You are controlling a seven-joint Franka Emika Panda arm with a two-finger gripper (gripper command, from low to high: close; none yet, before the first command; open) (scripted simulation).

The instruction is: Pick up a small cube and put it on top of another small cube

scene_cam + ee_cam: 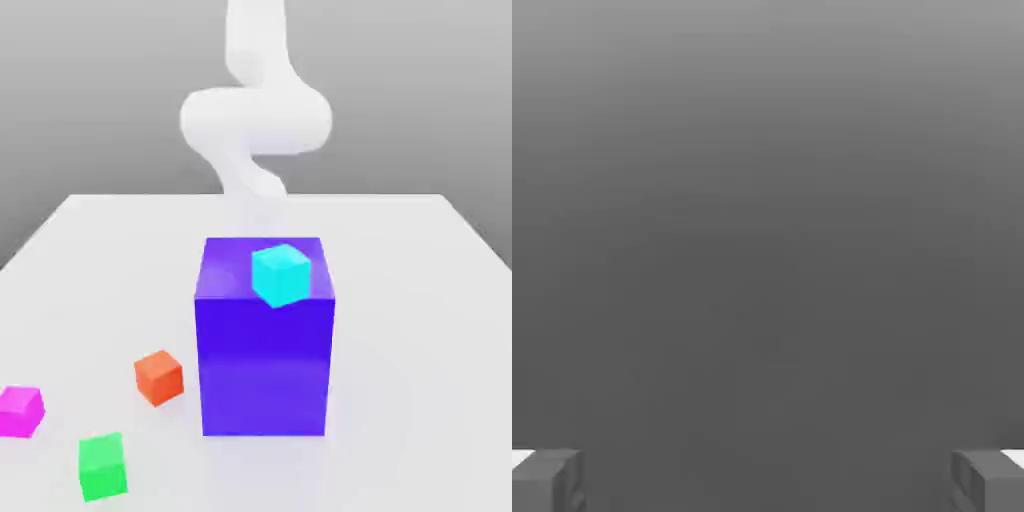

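The arm (255, 122) is a plain, glossy white all over, its surface smooth and rounded, with a straight upper section like a thick tube, a fat sideways barrel with bulging round ends, and a slimmer, curving section that narrows below it. The gripper (768, 485) has two blocky dark grey fingers (540, 482) with squared, stepped edges, and a small patch of bright white borders each one.

From somewhat above the worktop (400, 350), the exterior view faces the arm (256, 120), with the blue block (264, 365) nearer than it. The hand view looks out past the fingers (547, 480), very near them. What both views share, I cannot tell.
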